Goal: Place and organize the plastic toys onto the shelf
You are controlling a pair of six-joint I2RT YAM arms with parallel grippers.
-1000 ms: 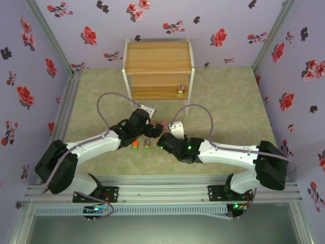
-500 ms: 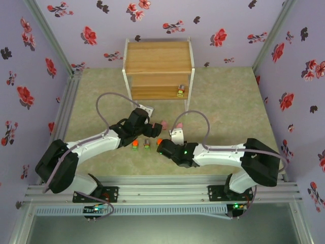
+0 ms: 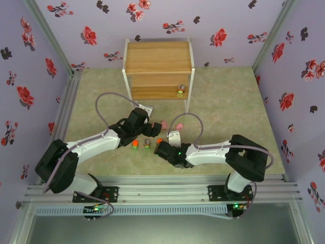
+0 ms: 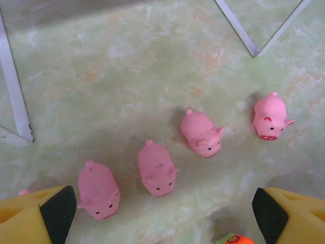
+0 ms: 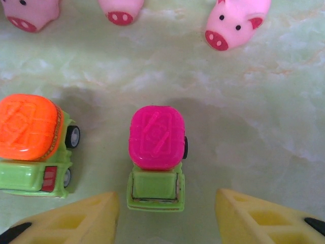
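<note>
Step in hand: picking up one toy from the tabletop (image 3: pixel 228 101); judging by the framing, the right tool (image 5: pixel 167 201) is lining up on the pink-topped truck (image 5: pixel 156 152).
Right tool: partly spread, one finger either side of the truck's green end, a gap of bare tabletop showing on both sides; nothing is pinched.
Left tool: (image 4: pixel 162 213) spread wide and holding nothing, hovering over the row of pigs (image 4: pixel 156 169).
Where the truck is: on the tabletop, in front of the shelf (image 3: pixel 157 58) and well apart from it, just right of the orange-topped truck (image 5: pixel 33 142), with the pigs just beyond it on the far side.
Long axis: runs near to far, in line with the right tool's reach, so the fingers would shut across its narrow width.
Which way it points: the pink top sits at the far end, towards the pigs, and the green end faces the tool. I cannot tell which end is the front.
Next move calls for: probably easing a little further over the truck, pressing the fingers onto its sides, then lifting without nudging the orange-topped neighbour.
Shelf so far: one small truck (image 3: pixel 180 91) stands at the right end of the lower tier, so most of the sorting looks undone.
</note>
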